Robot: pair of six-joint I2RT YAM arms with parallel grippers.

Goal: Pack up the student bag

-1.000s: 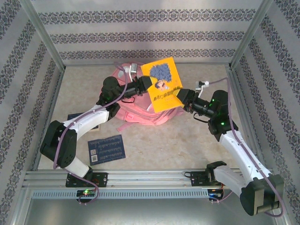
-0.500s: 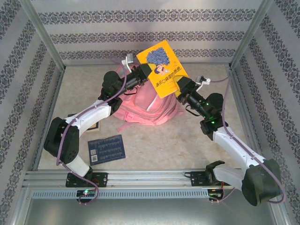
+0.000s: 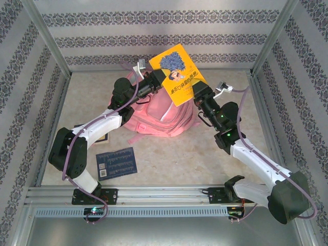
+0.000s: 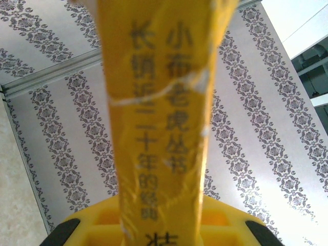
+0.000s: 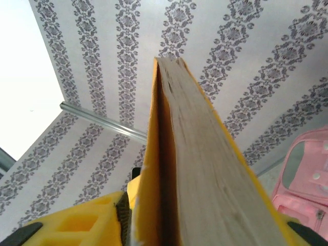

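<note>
The student bag [image 3: 165, 117], a pink backpack, lies in the middle of the table, and its corner shows at the right edge of the right wrist view [image 5: 306, 174]. A yellow book [image 3: 177, 73] is held tilted in the air above the bag. My left gripper [image 3: 157, 82] is shut on the book's left side, and the spine with its printed characters [image 4: 160, 102] rises between the fingers [image 4: 159, 228]. My right gripper [image 3: 198, 93] is closing on the lower right corner, and the page edges [image 5: 210, 169] run up from between its jaws [image 5: 205, 228].
A blue booklet [image 3: 117, 162] lies flat on the table near the left arm's base. A dark flat item [image 3: 81, 127] lies partly hidden under the left forearm. Patterned walls and metal frame posts enclose the table on three sides.
Both arms have lifted the yellow book up and toward the back wall, above the bag. The right gripper's jaws have narrowed onto the book's edge.
</note>
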